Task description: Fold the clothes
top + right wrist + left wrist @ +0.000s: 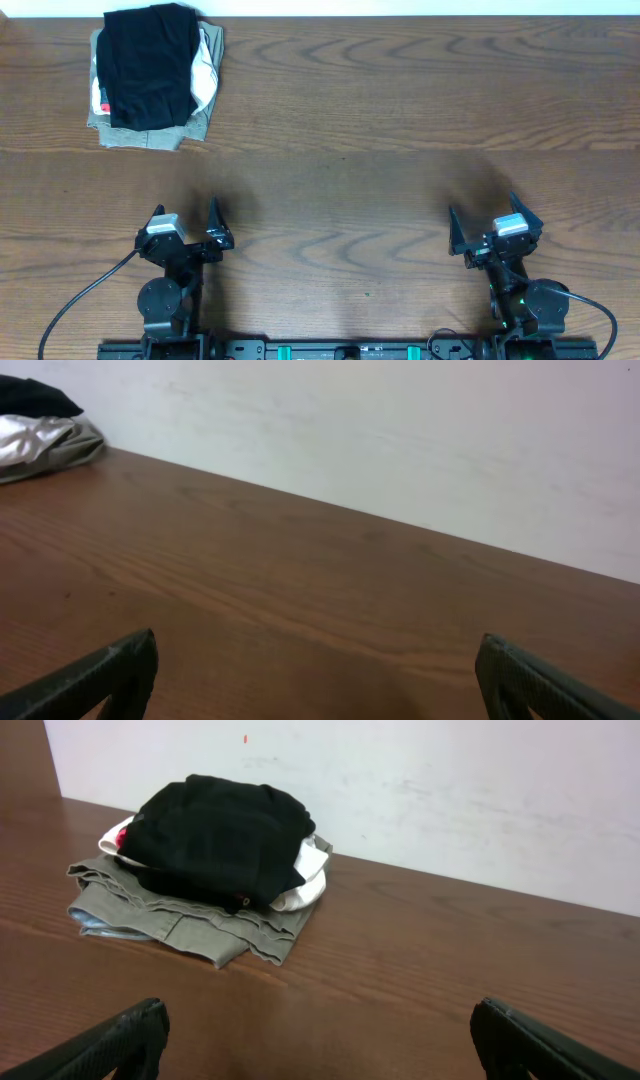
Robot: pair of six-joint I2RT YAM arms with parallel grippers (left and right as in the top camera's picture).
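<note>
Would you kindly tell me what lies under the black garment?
A white garment and, lowest, an olive garment; anything else between them is hidden by the black garment.

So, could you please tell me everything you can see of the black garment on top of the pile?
The black garment is soft, matte cloth, folded into a rumpled, roughly rectangular bundle. It lies flat on top of a pile at the far left corner of the table, resting on a white garment with an olive one below. A red patch shows beside its left edge; whether that belongs to it is unclear. Nothing else touches it.
</note>
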